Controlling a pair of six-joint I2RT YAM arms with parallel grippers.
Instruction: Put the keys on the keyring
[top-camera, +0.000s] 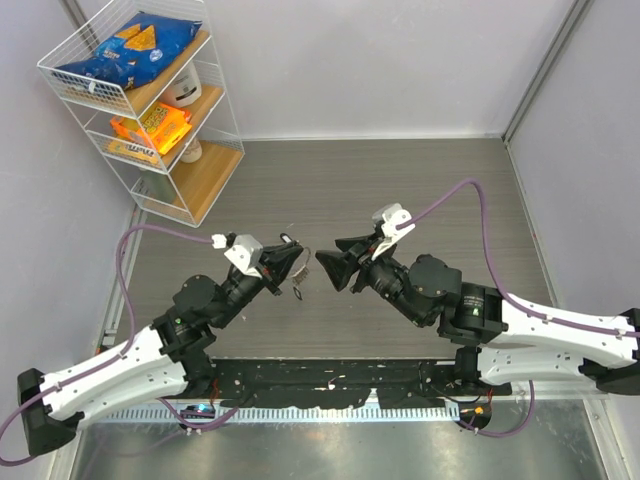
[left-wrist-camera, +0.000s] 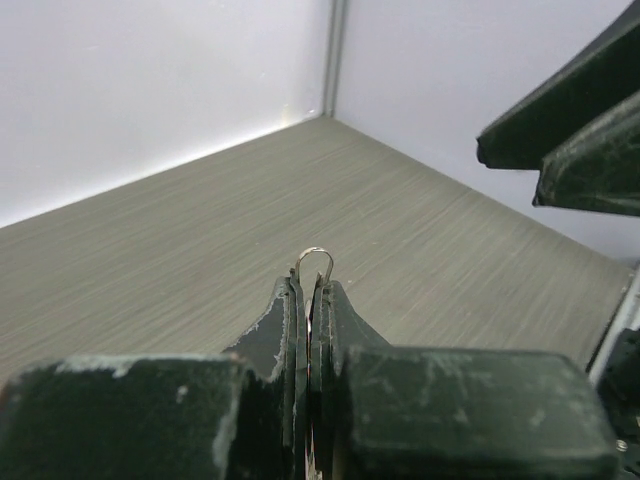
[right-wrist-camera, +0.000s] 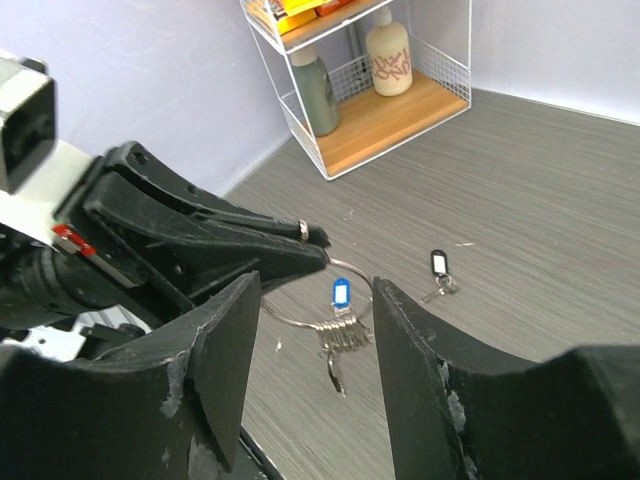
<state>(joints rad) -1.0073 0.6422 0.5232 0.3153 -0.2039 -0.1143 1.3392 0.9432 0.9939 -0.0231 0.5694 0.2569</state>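
Observation:
My left gripper (top-camera: 296, 262) is shut on the keyring, a thin silver wire loop. A short arc of the keyring (left-wrist-camera: 315, 254) sticks out above my left gripper's shut tips (left-wrist-camera: 310, 288). In the right wrist view the keyring (right-wrist-camera: 292, 319) hangs from the left gripper (right-wrist-camera: 305, 234) above the table. Several silvery keys (right-wrist-camera: 340, 337) are threaded on it and also show in the top view (top-camera: 300, 291). My right gripper (right-wrist-camera: 318, 285) is open and empty, its fingers to the right of the hanging keys, as seen from above (top-camera: 330, 263). One loose key with a black tag (right-wrist-camera: 438, 272) and one with a blue tag lie on the table beyond.
A white wire shelf rack (top-camera: 150, 100) with snack bags and bottles stands at the far left corner, also in the right wrist view (right-wrist-camera: 385, 90). Grey walls close the table at the back and sides. The right gripper's fingers (left-wrist-camera: 565, 130) show at the upper right of the left wrist view.

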